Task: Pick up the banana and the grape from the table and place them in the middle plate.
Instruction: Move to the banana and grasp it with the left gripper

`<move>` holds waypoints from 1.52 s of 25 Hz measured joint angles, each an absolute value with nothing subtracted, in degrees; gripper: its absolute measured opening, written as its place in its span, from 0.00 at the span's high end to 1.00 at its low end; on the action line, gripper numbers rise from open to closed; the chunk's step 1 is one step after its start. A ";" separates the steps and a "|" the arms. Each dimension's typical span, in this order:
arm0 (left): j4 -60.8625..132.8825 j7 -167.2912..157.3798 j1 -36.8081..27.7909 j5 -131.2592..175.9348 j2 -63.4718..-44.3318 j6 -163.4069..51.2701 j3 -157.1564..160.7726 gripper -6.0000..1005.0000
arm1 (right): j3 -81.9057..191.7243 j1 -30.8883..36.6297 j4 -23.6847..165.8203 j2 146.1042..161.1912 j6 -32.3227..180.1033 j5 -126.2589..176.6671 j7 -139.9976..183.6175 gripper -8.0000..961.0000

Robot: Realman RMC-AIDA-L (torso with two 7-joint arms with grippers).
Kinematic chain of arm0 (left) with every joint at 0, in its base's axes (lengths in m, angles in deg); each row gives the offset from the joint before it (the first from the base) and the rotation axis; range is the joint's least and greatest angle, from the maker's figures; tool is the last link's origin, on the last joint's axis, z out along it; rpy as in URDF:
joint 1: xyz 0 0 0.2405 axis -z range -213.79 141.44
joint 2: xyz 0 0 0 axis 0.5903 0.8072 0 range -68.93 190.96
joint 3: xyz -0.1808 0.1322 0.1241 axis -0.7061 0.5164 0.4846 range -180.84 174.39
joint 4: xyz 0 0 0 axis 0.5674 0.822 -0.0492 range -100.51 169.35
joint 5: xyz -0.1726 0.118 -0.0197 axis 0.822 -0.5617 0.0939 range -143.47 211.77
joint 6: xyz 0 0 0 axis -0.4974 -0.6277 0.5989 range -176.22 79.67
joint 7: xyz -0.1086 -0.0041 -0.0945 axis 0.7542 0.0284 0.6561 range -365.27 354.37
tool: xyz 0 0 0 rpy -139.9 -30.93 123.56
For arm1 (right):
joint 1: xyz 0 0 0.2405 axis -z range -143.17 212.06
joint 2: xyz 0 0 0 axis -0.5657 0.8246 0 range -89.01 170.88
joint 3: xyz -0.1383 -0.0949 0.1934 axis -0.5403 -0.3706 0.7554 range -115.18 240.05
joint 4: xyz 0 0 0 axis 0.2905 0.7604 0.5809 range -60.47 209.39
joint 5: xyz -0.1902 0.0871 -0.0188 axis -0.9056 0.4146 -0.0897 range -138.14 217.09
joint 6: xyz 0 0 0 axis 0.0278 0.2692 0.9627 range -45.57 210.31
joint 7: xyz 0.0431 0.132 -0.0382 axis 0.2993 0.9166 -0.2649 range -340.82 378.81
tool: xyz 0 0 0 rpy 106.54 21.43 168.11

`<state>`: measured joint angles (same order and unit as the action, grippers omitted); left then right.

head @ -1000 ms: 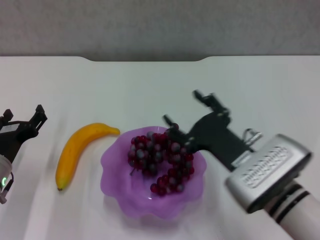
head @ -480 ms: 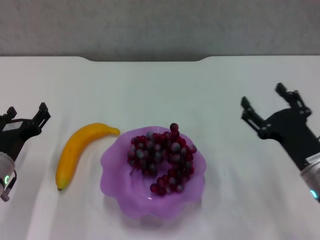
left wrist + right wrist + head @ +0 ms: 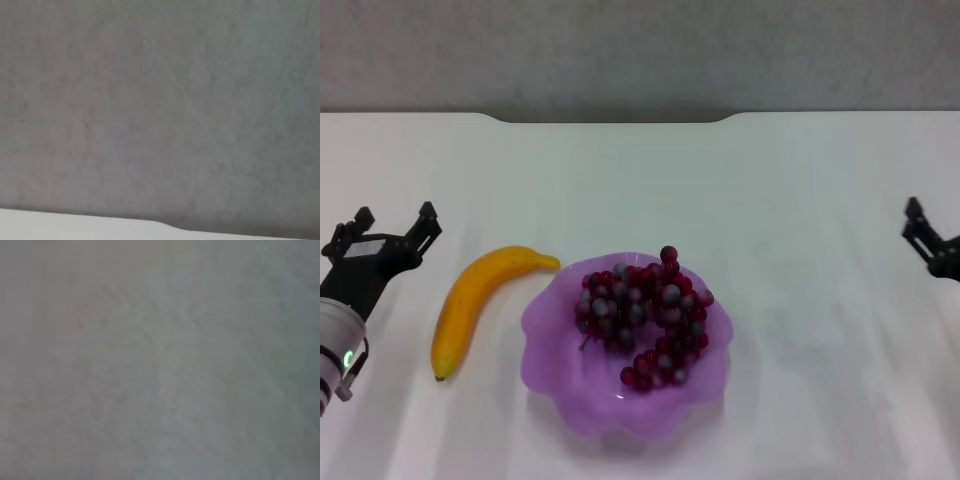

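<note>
The yellow banana (image 3: 472,302) lies on the white table (image 3: 640,180), just left of the purple scalloped middle plate (image 3: 550,330), its upper tip near the rim. The bunch of dark red grapes (image 3: 645,315) lies inside the plate. My left gripper (image 3: 392,222) is open and empty, held above the table to the left of the banana. My right gripper (image 3: 926,240) is at the right edge of the head view, far from the plate and mostly cut off. Both wrist views show only a grey wall; the left one also shows a strip of table (image 3: 60,225).
The table's notched far edge (image 3: 610,120) meets a grey wall (image 3: 640,50). White tabletop lies between the plate and each arm. No other objects show.
My right arm has pulled away from the plate to the right edge, leaving the grapes in the plate. My left gripper has shifted slightly toward the banana.
</note>
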<state>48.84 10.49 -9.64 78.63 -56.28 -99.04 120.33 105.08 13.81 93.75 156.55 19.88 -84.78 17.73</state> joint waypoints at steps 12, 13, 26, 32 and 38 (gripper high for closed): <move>50.89 10.57 -9.28 75.96 -55.77 -99.28 122.44 0.14 | 105.15 12.60 90.02 156.35 26.86 -81.02 24.09 0.08; 52.55 10.54 -9.14 75.42 -55.42 -97.85 122.57 0.14 | 104.99 12.63 90.01 156.34 26.89 -81.13 23.97 0.08; 87.07 9.76 -13.57 57.55 -50.97 -48.51 106.41 0.14 | 103.14 12.23 89.98 156.31 27.64 -81.56 23.85 0.08; 97.41 1.33 -14.18 51.01 -54.90 -25.11 95.23 0.15 | 102.49 12.13 90.11 156.33 27.64 -81.55 23.83 0.08; 98.18 -4.51 -11.21 52.82 -55.24 -13.21 90.63 0.15 | 102.29 12.01 90.29 156.36 27.63 -81.55 23.83 0.08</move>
